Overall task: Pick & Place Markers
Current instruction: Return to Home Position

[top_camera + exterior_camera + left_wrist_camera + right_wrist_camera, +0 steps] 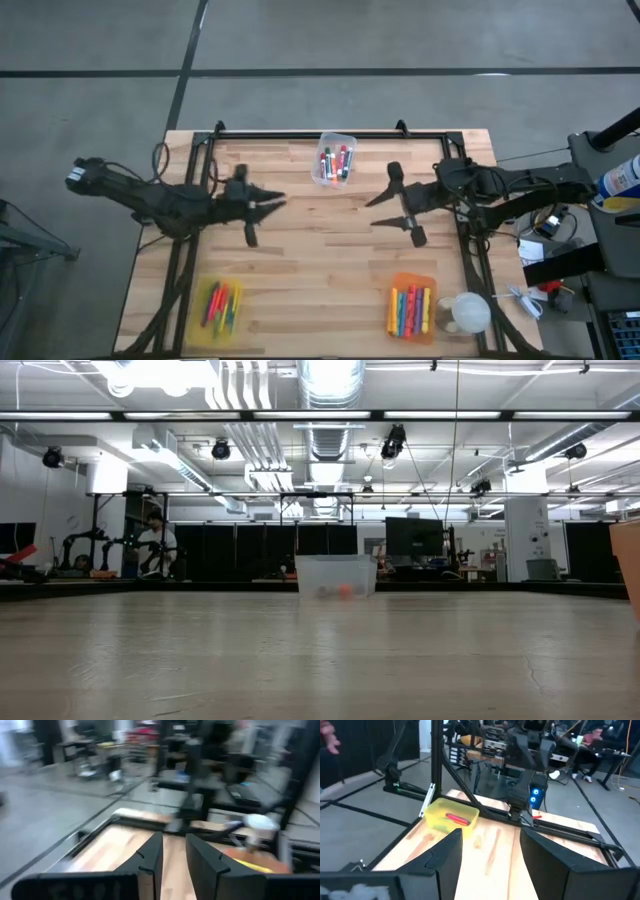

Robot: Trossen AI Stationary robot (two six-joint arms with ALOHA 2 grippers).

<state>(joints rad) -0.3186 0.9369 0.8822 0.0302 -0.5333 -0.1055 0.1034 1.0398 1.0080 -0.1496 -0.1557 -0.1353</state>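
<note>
Three bins on the wooden table [300, 260], and every one of the markers [333, 162] in sight sits inside a bin.

- **Top centre of the high view:** the clear bin [349, 142] holds about four, in red, green and orange, though they overlap.
- **Lower left:** the yellow bin [225, 330] has a handful in pink, green and orange, packed too tight for a firm count.
- **Lower right:** the orange bin [412, 282] carries roughly six side by side, in yellow, orange, red and blue. Just beside it sits one white round object [468, 312] (what it is, I cannot tell).

Two grippers, both empty, over bare wood mid-frame. The left gripper [280, 203] is left of centre, its fingers only a narrow slot apart. The right gripper [372, 213] is right of centre, about half open.

In the low view the clear bin stands small at centre, its contents reduced to an orange blob. The orange bin is cut to a sliver at the right edge. A person [155, 542] shows far off at the left. The right wrist view catches the yellow bin with one reddish marker on top. The left wrist view is a smear.
</note>
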